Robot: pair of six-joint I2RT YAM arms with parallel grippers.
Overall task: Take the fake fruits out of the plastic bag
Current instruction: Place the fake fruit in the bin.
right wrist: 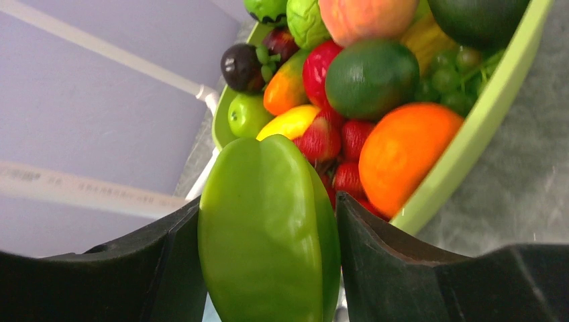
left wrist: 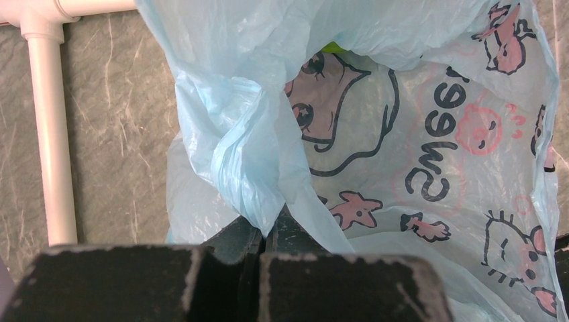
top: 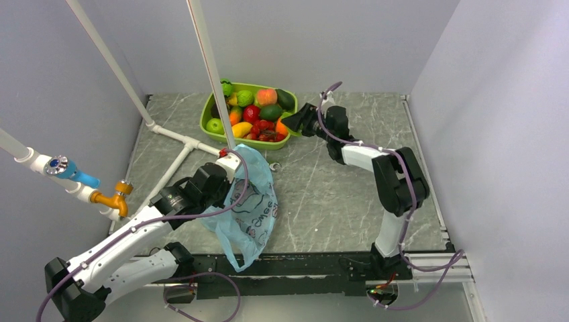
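Note:
The light blue plastic bag (top: 249, 204) with cartoon prints hangs from my left gripper (top: 228, 176), lifted off the table. In the left wrist view the jaws are shut on a bunched fold of the plastic bag (left wrist: 429, 154), pinched at the left gripper (left wrist: 270, 225). A sliver of a green fruit (left wrist: 333, 47) shows inside the bag mouth. My right gripper (top: 295, 123) is by the right end of the lime-green tray (top: 208, 119). In the right wrist view the right gripper (right wrist: 268, 221) is shut on a ridged green oval fruit (right wrist: 265, 228), held just before the tray rim (right wrist: 470, 141).
The tray holds several fake fruits, among them a peach (top: 267, 96), an orange (right wrist: 402, 151) and strawberries. White pipes (top: 178, 137) lie on the table at the left, and a slanted white rod (top: 211, 67) crosses over the tray. Grey walls enclose the table.

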